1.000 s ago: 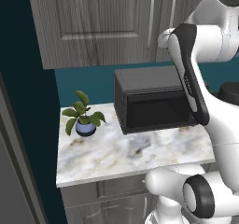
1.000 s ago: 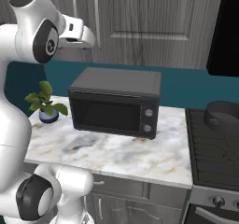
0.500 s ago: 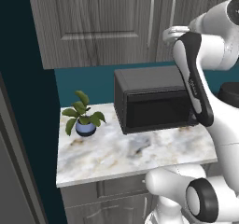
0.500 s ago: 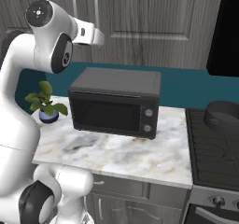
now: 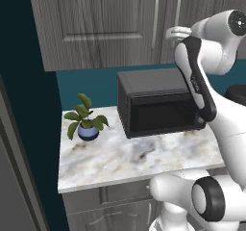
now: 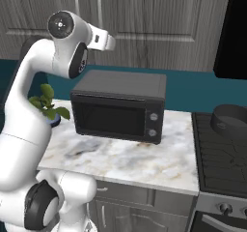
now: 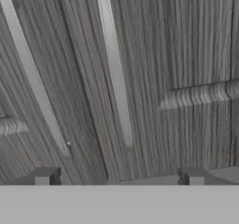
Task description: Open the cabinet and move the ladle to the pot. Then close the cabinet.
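This is a home kitchen. A black microwave (image 6: 119,105) stands on a marble tabletop (image 6: 120,161), under a dark grey woodgrain cabinet (image 5: 105,23). A stove (image 6: 223,158) with a pot (image 6: 230,121) lies right of the microwave, a potted plant (image 5: 86,121) to its left.

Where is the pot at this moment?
In the right base view the pot sits on the stove at the far right, beside the microwave.

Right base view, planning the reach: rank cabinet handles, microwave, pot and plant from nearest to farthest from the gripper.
1. Cabinet handles, just beyond the open gripper.
2. Microwave, directly below it.
3. Plant on the left and pot on the stove at right: too close to call.
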You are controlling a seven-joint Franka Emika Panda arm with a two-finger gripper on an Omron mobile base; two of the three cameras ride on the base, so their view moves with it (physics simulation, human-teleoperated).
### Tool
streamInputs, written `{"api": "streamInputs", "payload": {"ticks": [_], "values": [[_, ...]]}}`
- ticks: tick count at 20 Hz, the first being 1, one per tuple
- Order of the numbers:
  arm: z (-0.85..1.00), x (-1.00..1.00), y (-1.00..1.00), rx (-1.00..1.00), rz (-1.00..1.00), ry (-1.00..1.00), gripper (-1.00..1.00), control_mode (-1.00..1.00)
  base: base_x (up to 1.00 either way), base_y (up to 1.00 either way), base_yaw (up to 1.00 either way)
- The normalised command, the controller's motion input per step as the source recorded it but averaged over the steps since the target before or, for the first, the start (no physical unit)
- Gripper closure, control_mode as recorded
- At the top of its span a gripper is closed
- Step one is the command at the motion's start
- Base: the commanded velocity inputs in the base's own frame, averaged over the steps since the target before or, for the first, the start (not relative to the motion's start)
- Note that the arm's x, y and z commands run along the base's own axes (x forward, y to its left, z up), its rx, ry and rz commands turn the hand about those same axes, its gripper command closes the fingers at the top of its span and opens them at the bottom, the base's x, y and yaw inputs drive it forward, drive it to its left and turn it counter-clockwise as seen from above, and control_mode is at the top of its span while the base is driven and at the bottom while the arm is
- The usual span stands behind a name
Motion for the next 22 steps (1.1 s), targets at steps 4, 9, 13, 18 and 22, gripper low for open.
{"api": "streamInputs", "payload": {"ticks": [4,9,13,18,22], "values": [[0.01,0.21,-0.07,0.04,0.0,-0.03,-1.0,-1.0,0.0,0.0,0.0],[0.0,0.24,-0.01,0.03,0.0,0.0,-1.0,-1.0,0.0,0.0,0.0],[0.0,0.29,0.0,0.01,0.0,0.0,-1.0,-1.0,0.0,0.0,0.0],[-0.02,0.34,0.0,0.01,0.0,0.0,-1.0,-1.0,0.0,0.0,0.0],[-0.01,0.34,0.0,0.02,0.0,0.0,-1.0,-1.0,0.0,0.0,0.0]]}}
